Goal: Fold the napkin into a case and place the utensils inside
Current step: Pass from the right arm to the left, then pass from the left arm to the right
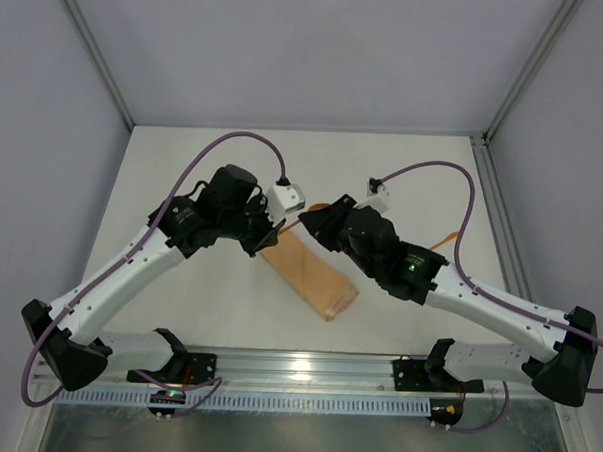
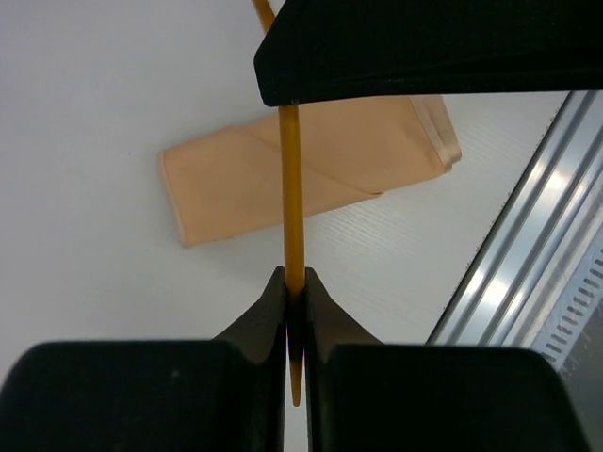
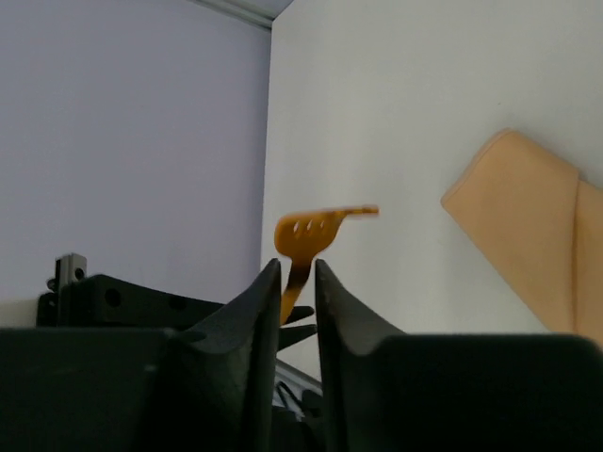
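Orange fork [image 3: 303, 229]: handle end clamped tight in left gripper [image 2: 295, 282], neck below tines just released by right gripper [image 3: 297, 273], probably a handover for aiming at case [image 1: 314, 279], flat at 5 o'clock.

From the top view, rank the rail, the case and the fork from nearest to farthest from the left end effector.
1. The fork: clamped in the left end effector itself.
2. The case: just beside it, on its right.
3. The rail: farthest, along the near edge.
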You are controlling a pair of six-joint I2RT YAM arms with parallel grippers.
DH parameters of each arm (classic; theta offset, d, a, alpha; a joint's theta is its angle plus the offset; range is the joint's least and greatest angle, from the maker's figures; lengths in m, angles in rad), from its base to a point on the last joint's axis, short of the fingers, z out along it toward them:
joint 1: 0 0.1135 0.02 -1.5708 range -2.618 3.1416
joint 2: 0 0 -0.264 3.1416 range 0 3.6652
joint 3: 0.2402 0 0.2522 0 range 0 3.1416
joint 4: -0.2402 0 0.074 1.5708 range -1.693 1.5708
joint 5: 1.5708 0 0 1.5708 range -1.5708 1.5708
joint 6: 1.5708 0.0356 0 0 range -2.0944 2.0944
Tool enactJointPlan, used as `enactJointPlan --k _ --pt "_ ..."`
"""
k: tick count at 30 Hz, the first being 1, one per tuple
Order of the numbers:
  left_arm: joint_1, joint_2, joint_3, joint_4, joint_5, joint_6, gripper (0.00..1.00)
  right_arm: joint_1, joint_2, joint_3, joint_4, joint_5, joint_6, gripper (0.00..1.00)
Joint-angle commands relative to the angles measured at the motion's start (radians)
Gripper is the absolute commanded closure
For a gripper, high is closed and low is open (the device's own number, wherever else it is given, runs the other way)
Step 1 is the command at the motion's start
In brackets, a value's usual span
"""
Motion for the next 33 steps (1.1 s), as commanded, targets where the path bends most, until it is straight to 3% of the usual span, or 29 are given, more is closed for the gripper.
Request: enactJointPlan --k 1,2,3,4,10,15,17,21,24,29,33 --pt "-0.012 0.008 0.067 -0.075 0.077 0.034 1.00 0.008 -0.089 -0.040 0.070 -0.045 -0.251 0.70" --pt "-0.007 0.015 0.074 -0.106 0.086 0.040 1.00 0.008 -0.117 -0.069 0.076 -0.059 -0.326 0.59" --pt "-0.001 0.032 0.085 -0.136 0.100 0.048 1.00 0.008 -0.147 -0.083 0.077 -0.073 -0.500 0.46" --pt "0.020 0.043 0.105 -0.167 0.159 0.050 1.00 0.008 -0.178 -0.094 0.062 -0.087 -0.591 0.43" --pt "0.083 0.144 0.165 -0.431 0.365 0.158 1.00 0.008 -0.459 -0.183 -0.048 -0.362 -1.292 0.31" --pt "0.085 0.236 0.157 -0.621 0.509 0.273 1.00 0.008 -0.577 -0.299 0.005 -0.686 -1.677 0.31" --pt "0.085 0.246 0.128 -0.640 0.540 0.321 1.00 0.008 -0.565 -0.330 0.021 -0.700 -1.799 0.31" --pt "0.085 0.279 0.125 -0.730 0.563 0.427 1.00 0.008 -0.449 -0.271 -0.033 -0.707 -1.844 0.31" --pt "0.085 0.298 0.114 -0.781 0.536 0.478 1.00 0.007 -0.366 -0.166 -0.100 -0.601 -1.667 0.31" --pt "0.085 0.289 0.070 -0.773 0.488 0.514 1.00 -0.007 -0.361 -0.093 -0.220 -0.738 -1.572 0.31" --pt "0.082 0.299 0.070 -0.776 0.450 0.547 1.00 -0.029 -0.379 -0.086 -0.268 -0.727 -1.434 0.31"
